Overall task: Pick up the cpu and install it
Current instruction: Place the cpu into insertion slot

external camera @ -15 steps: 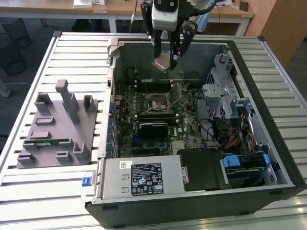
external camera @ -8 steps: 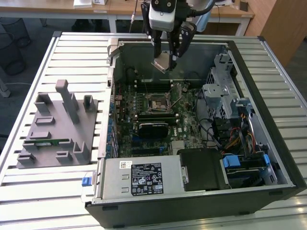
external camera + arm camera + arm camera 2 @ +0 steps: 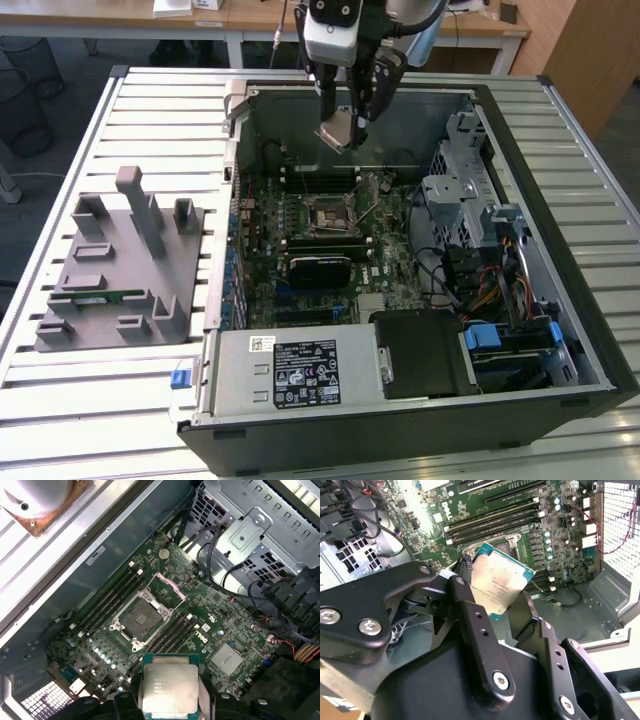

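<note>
Open computer case (image 3: 400, 425) on the slatted desk (image 3: 60, 400), containing the motherboard (image 3: 220, 605) with its open socket (image 3: 140, 620). The fingers (image 3: 470, 615) clamp the cpu (image 3: 501, 582) by its edges, raised above the board.

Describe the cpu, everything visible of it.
The cpu is a small flat square chip with a pale silvery metal top plate bearing faint print and a thin greenish rim. The pincer is shut on two opposite edges, holding it tilted in the air inside the open computer case, above the motherboard and apart from the open socket. Nothing else touches it.
</note>
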You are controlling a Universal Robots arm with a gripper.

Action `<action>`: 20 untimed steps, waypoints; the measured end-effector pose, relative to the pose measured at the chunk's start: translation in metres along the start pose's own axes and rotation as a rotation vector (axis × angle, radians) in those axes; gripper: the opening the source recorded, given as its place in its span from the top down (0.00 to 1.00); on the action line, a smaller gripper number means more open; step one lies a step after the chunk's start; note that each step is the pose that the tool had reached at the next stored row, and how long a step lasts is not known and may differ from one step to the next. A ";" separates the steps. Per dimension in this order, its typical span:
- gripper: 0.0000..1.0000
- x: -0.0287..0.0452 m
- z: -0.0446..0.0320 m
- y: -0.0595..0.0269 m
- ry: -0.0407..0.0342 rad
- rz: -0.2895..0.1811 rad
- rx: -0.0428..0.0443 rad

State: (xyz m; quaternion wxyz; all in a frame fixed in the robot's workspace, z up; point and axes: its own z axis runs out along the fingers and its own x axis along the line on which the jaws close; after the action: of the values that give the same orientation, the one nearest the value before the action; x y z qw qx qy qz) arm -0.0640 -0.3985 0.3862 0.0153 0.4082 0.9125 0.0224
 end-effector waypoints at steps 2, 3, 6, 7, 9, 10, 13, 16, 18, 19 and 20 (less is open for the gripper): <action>0.47 0.0002 0.0004 -0.0001 -0.0005 0.012 -0.0001; 0.47 0.0003 0.0005 -0.0001 -0.0009 0.018 0.0000; 0.47 0.0005 0.0008 -0.0002 -0.0019 0.034 0.0005; 0.47 0.0005 0.0009 -0.0002 -0.0022 0.040 0.0005; 0.47 0.0007 0.0013 -0.0003 -0.0030 0.054 0.0005; 0.47 0.0007 0.0015 -0.0003 -0.0037 0.065 0.0006; 0.47 0.0007 0.0020 -0.0003 -0.0063 0.113 0.0012; 0.47 0.0007 0.0026 -0.0003 -0.0091 0.165 0.0016; 0.47 0.0007 0.0030 -0.0004 -0.0111 0.201 0.0021; 0.47 0.0007 0.0032 -0.0004 -0.0120 0.219 0.0022; 0.47 0.0007 0.0034 -0.0004 -0.0130 0.238 0.0025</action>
State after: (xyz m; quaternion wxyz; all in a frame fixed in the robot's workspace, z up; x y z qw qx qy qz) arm -0.0647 -0.3981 0.3828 0.0180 0.5136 0.8576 0.0203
